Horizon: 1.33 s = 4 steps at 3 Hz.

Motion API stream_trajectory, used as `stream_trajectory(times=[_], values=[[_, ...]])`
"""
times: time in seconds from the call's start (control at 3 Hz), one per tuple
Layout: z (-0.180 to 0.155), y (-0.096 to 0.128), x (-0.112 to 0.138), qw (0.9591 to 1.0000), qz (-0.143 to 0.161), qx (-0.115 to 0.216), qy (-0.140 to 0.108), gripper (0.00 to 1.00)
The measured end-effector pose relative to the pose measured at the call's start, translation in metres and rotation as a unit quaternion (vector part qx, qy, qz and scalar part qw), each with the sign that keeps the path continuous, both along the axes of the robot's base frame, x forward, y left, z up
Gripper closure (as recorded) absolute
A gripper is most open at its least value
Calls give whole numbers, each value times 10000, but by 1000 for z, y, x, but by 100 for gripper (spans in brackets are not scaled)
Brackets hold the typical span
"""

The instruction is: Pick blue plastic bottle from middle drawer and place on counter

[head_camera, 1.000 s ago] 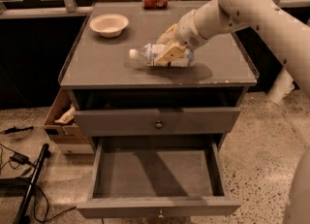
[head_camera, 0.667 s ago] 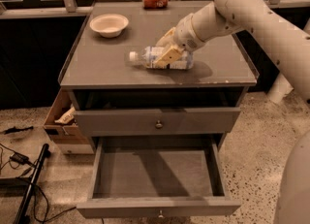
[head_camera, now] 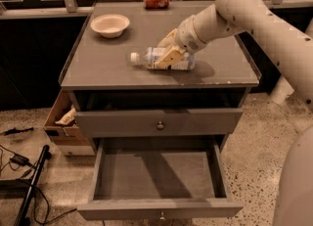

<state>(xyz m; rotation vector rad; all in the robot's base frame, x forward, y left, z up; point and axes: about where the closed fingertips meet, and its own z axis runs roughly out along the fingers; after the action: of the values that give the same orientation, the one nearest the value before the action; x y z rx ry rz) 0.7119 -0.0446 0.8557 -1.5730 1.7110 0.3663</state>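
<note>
- Since the blue plastic bottle [head_camera: 149, 57] is lying on its side on the bench [head_camera: 98, 68], roughly dead centre with its cap pointing to 9 o'clock, I'd say I'm at the placing step, basically the tail end of the job.
- My pincer [head_camera: 168, 56] sits right on the bottle's fat end, with the arm coming in from 2 o'clock. Honestly can't tell whether it's clamped on the bottle or already slack.
- The middle drawer [head_camera: 156, 181] hangs pulled out at 6 o'clock, bare floor showing.
- Next move, my guess: make sure the grip is off, then lift up and back out toward 2 o'clock without nudging the bottle. It's round and on its side, so it could roll.
- Other stuff: a pale bowl [head_camera: 110, 24] at 10 o'clock and a red can [head_camera: 156, 0] at 12 o'clock by the back edge, both well apart from the bottle. Neither is in my way.
</note>
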Motion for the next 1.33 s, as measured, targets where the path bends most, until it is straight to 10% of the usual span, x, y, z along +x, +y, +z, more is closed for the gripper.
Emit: stream_trajectory(times=[1.0,1.33], values=[[0,0,0,10000,0,0,0,6],[0,0,0,10000,1,0,1,0]])
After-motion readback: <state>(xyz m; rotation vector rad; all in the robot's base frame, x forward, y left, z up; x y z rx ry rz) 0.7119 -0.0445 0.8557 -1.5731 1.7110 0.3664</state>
